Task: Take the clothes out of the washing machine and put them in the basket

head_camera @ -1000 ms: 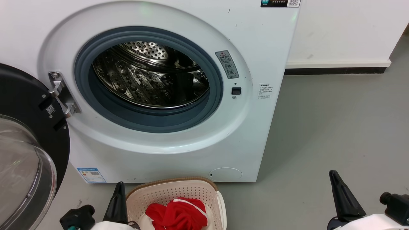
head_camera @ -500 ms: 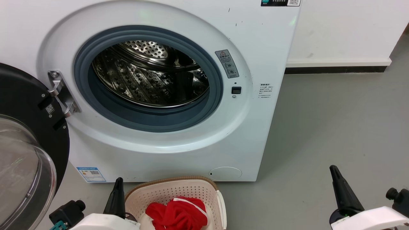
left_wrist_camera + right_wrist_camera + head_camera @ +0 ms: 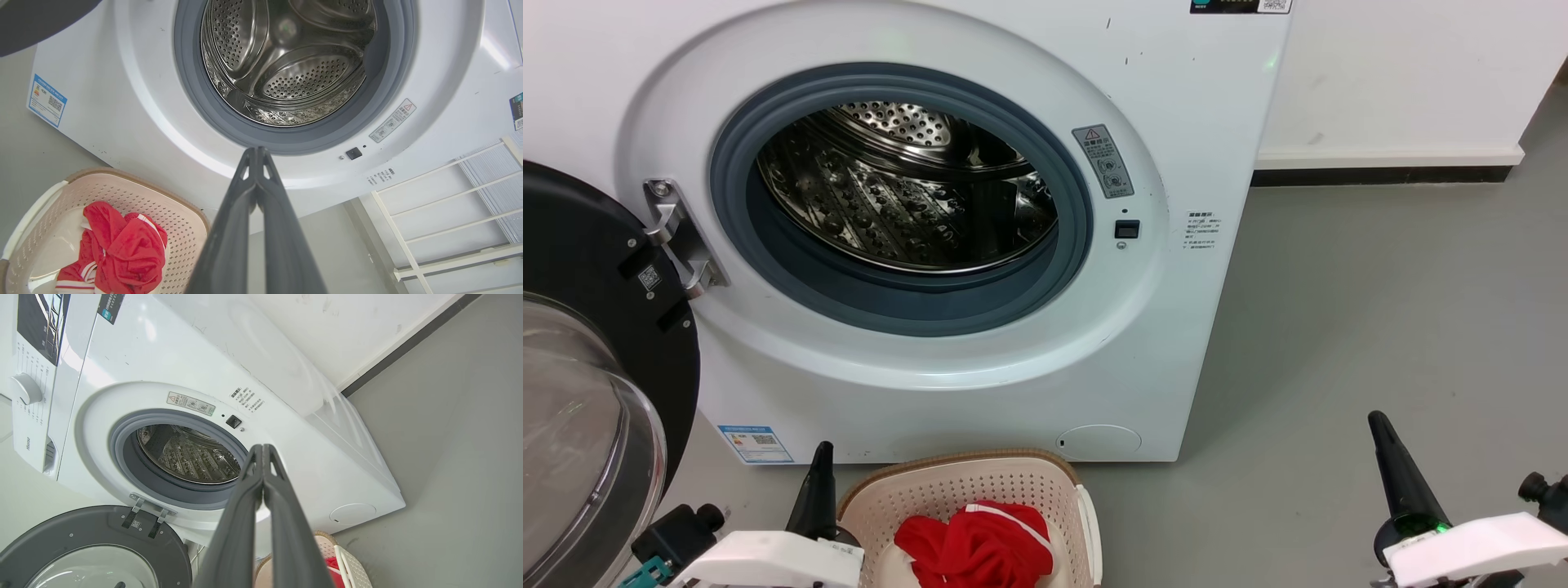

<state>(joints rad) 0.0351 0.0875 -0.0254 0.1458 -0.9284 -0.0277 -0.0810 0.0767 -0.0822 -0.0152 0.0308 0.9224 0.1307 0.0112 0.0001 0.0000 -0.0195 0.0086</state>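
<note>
The washing machine (image 3: 1192, 122) stands in front of me with its door (image 3: 580, 343) swung open to the left. Its steel drum (image 3: 907, 188) shows bare metal and no fabric. Red clothes (image 3: 976, 547) with white stripe trim lie in the cream basket (image 3: 947, 486) on the floor below the porthole. My left gripper (image 3: 823, 457) is shut and empty, just left of the basket. My right gripper (image 3: 1379, 425) is shut and empty over the floor at the lower right. The left wrist view has the clothes (image 3: 122, 253) in the basket (image 3: 179, 216) and the drum (image 3: 286, 61) above.
Grey floor (image 3: 1380, 310) spreads to the right of the machine, ending at a white wall with a dark skirting (image 3: 1380, 175). The open door takes up the left side. A white wire rack (image 3: 449, 204) appears in the left wrist view.
Both grippers have risen slightly in the head view and their pale forearms have come further into the frame. The clothes and basket have stayed put.
</note>
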